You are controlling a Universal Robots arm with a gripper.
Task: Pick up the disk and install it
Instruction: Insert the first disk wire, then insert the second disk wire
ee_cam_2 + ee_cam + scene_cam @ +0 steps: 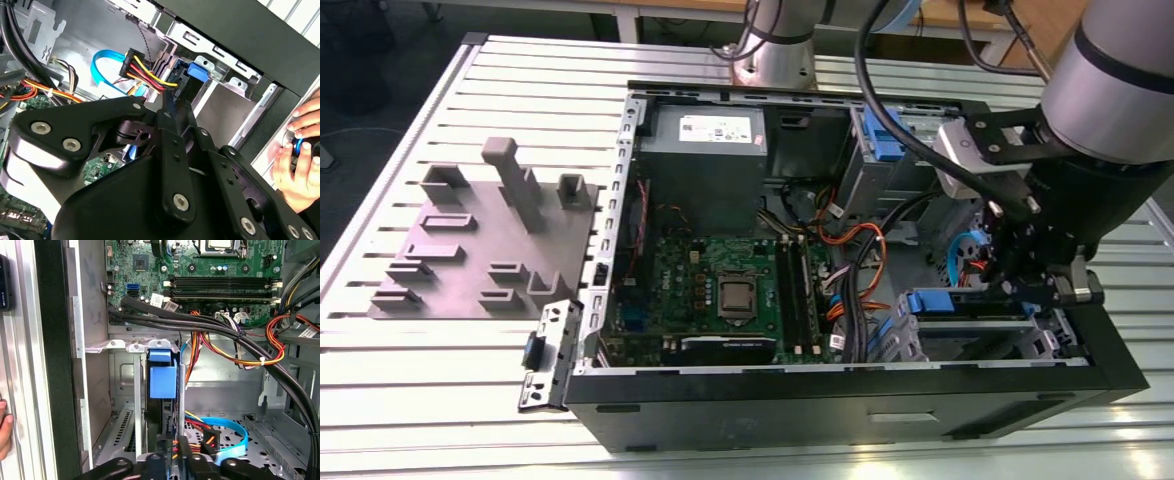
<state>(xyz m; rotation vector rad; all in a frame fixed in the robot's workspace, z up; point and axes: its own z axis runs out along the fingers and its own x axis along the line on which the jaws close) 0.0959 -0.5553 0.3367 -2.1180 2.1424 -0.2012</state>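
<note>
The disk [162,375] stands on edge in the metal drive bay at the case's corner, its blue frame facing the first wrist view. In the exterior view its blue edge [945,300] shows in the bay at the case's lower right. My gripper [168,106] reaches down into that corner of the case, fingers drawn together to a point right at the disk's end [196,71], beside a bundle of power cables. In the exterior view the gripper [1017,292] hangs just over the bay. Whether the tips pinch the disk or only touch it is hidden.
The open computer case [854,385] lies on a slatted table, motherboard [720,290] in the middle, grey power supply box [707,140] at the back. A grey slotted tray [480,250] sits on the exterior view's left. A person's hand [300,155] rests outside the case wall.
</note>
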